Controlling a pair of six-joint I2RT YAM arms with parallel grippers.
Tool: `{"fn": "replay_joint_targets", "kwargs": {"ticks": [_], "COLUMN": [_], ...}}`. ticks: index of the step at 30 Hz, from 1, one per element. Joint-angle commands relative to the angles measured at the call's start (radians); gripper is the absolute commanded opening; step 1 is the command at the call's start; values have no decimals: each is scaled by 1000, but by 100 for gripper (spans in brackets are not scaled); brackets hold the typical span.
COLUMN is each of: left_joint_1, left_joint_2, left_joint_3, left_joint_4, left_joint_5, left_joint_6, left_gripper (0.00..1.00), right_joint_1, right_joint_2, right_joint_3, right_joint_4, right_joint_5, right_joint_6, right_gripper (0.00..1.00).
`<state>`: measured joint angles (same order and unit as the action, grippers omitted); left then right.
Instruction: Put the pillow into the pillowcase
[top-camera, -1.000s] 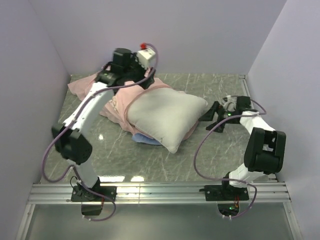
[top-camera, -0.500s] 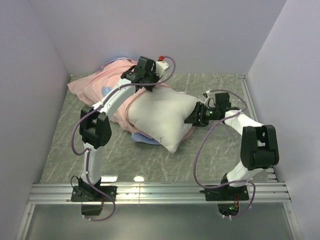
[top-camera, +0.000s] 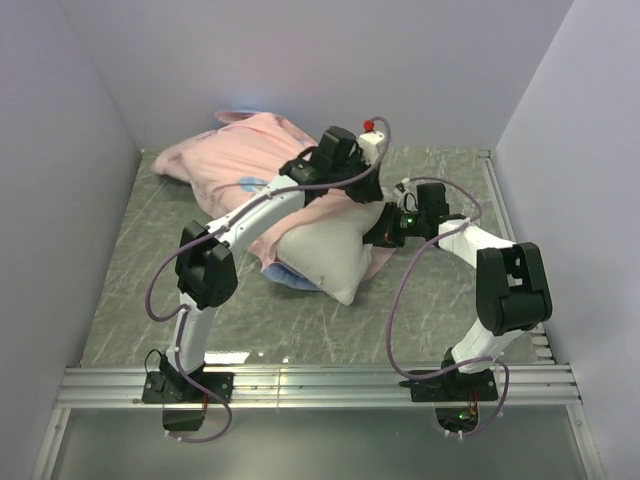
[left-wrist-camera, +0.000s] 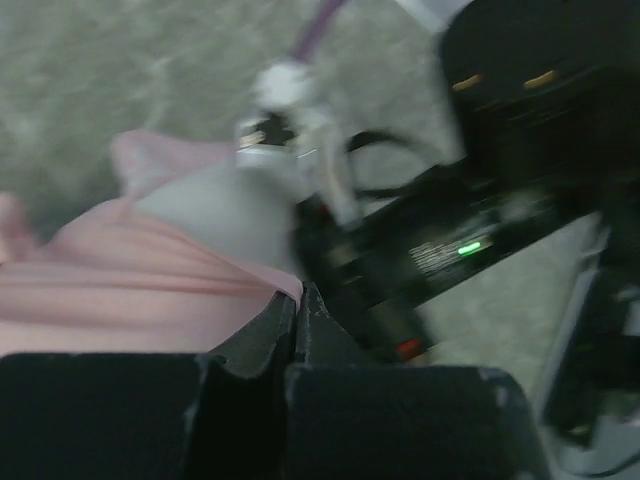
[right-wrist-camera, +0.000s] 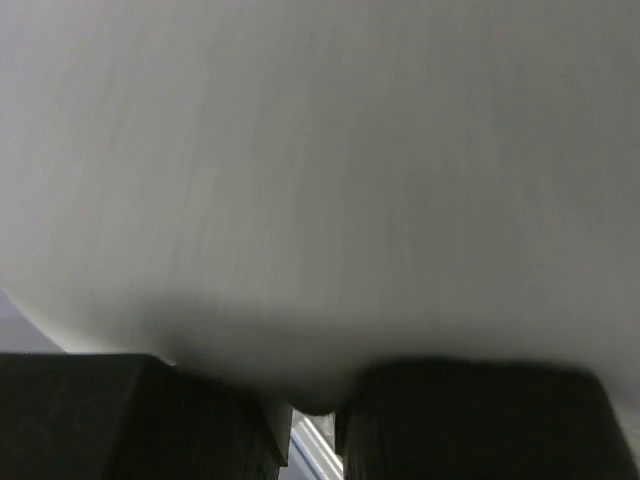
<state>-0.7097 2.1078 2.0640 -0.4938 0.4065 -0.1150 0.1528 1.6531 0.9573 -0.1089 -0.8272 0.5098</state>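
Pillow (top-camera: 325, 252) corner pinched by right gripper (right-wrist-camera: 315, 425); left gripper (left-wrist-camera: 297, 302), arm outstretched, clamps pillowcase (top-camera: 250, 160).

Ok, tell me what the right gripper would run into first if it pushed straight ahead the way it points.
The pillow: its white fabric fills the wrist view and bulges between the fingers of the right gripper.

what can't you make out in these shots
- top view: where the pillowcase opens, lost under its own folds and the left arm.
- top view: the right gripper fingertips, sunk behind the pillow.
- left wrist view: everything past the left gripper, smeared by motion blur.
- right wrist view: anything but pillow, which fills the frame.
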Motion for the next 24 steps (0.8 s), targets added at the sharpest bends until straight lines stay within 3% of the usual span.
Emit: {"fn": "replay_joint_targets", "kwargs": {"ticks": [1,3,6,8,9,11,12,13,16,19,24], "left_joint_1": [-126,-125,-100,-55,-34,24,39,56,147,210,262], "left_joint_2": [-103,-129,-131,-152,-169,-256,-293,-372,-542,-679,-813], "left_joint_3": [-60,-130,-75,-42,-44,-83,-109,-139,-377,-564,-746], "left_joint_4": [385,460,355,204,160,28,-15,-46,-109,-137,-158], "left_joint_5": [320,315,282,238,207,122,7,-52,-225,-372,-405], "left_joint_6": [-398,-509,-447,-334,-289,-128,-65,-10,154,270,318], "left_gripper": [0,0,2,21,44,58,63,64,68,70,75], "right_joint_1": [36,36,34,33,36,36,36,34,34,36,56], "right_joint_2": [16,13,5,-3,-13,-30,-53,-67,-131,-177,-226], "right_joint_3": [69,83,83,71,66,52,43,35,-11,-25,-11], "right_joint_4": [207,199,198,206,203,187,181,166,129,65,-29], "right_joint_5": [-7,-1,0,8,16,26,30,34,37,33,45], "right_joint_6": [107,102,105,105,104,95,95,95,105,98,41], "right_gripper": [18,17,16,17,17,30,37,56,78,83,88]}}
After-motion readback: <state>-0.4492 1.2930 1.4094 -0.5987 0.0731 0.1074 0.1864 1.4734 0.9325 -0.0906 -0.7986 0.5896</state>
